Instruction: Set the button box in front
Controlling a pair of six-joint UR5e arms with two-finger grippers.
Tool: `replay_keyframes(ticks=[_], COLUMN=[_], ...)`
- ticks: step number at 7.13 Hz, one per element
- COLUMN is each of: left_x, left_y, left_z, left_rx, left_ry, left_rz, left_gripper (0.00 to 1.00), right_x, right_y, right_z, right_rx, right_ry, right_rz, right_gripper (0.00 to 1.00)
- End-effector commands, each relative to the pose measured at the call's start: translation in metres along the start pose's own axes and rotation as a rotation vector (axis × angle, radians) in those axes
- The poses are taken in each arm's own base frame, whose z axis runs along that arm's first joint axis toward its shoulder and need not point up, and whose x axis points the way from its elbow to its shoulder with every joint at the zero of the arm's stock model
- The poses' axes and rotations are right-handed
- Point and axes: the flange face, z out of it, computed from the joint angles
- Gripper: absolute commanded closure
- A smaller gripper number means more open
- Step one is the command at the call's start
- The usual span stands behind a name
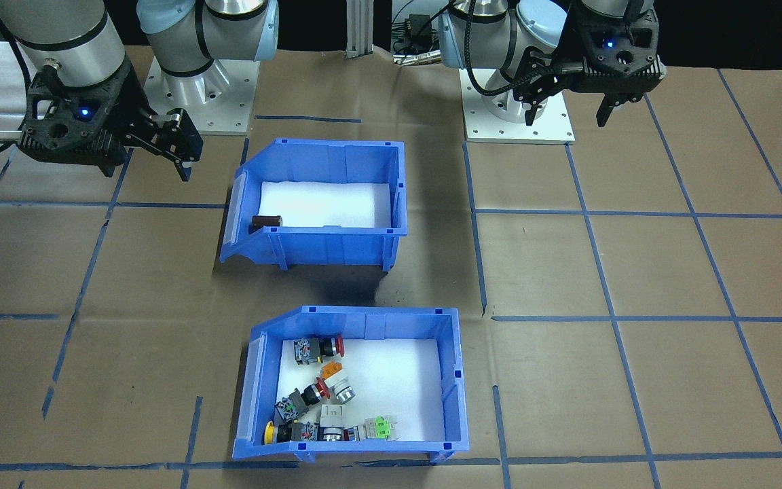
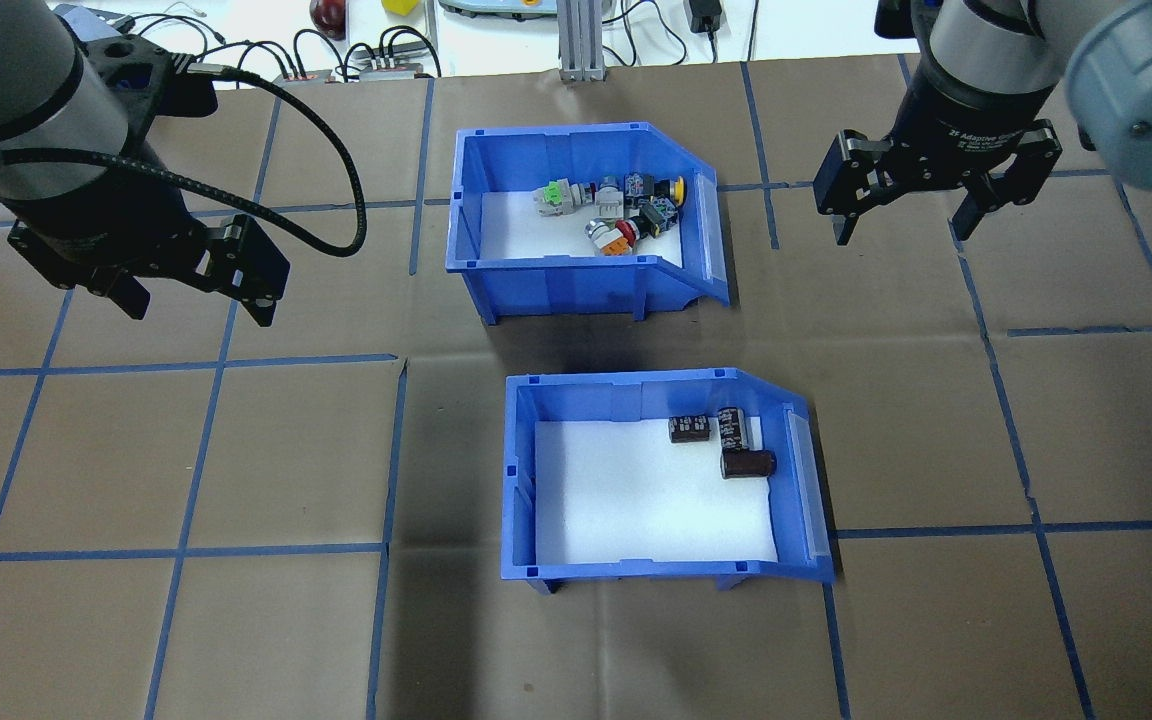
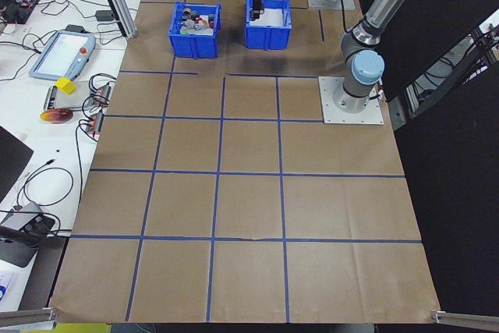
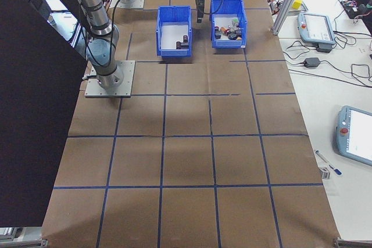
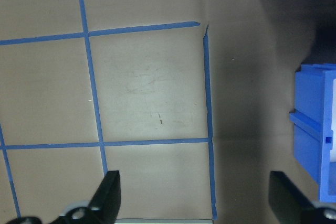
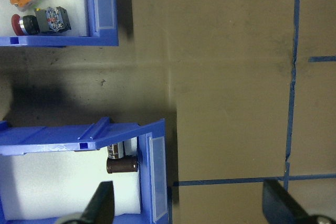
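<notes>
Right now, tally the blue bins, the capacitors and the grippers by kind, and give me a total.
Blue bins: 2 (button box, capacitor bin)
Capacitors: 3
Grippers: 2 (left gripper, right gripper)
Total: 7

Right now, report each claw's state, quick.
Left claw: open, holding nothing, hanging over bare table.
Right claw: open, holding nothing, off to the side of the button box.

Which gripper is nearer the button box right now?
Right. The right gripper hovers open just off the button box's sloped side; the left gripper, also open, hangs farther off the opposite side.
</notes>
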Motion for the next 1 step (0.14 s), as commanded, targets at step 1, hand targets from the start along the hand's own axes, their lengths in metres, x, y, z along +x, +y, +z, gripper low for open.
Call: replay_keyframes(ticks=[1], left_x=[0.0003], left_y=[0.0019], left_z=[-0.0028], left_rx=[0.021], left_ry=[-0.004], left_rz=[-0.006], left_gripper=[0.0], right_x=[-0.0014], right_y=[0.0003], right_z=[-0.0006], right_rx=[0.001], right_ry=[0.0], right_rz=[-0.003], right_gripper=[0.0])
